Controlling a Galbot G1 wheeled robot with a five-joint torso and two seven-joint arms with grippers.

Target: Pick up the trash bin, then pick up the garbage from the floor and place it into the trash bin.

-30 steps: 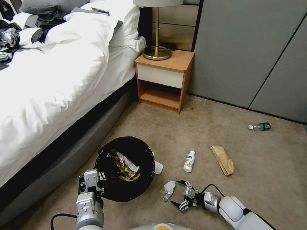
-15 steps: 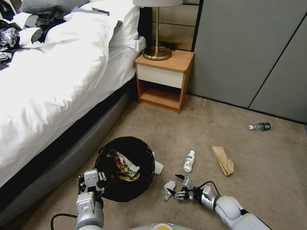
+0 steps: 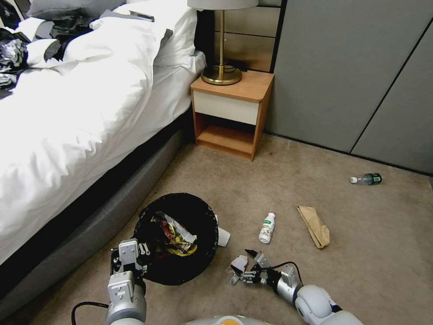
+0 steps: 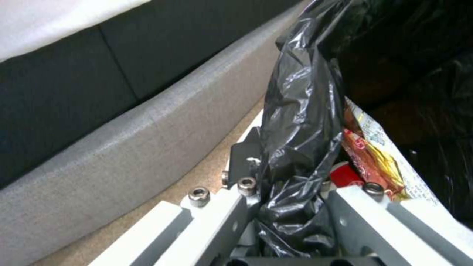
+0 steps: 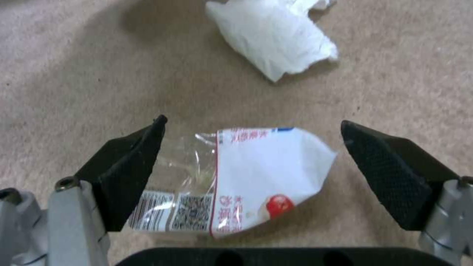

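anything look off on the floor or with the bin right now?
Litter is strewn over the carpet: a white plastic wrapper between the open right hand's fingers, crumpled white tissue, small white bottle, flattened brown paper bag, clear bottle near the wall. The left hand pinches the black-lined white bin's rim.

Landmark: bin, on the floor beside the bed. Left gripper clamps its near rim. Wrappers lie inside. Tissue touches its right side. Packet lies right of the bin, between the spread fingers of the right gripper. Bottle and bag lie farther right. Nightstand stands behind.
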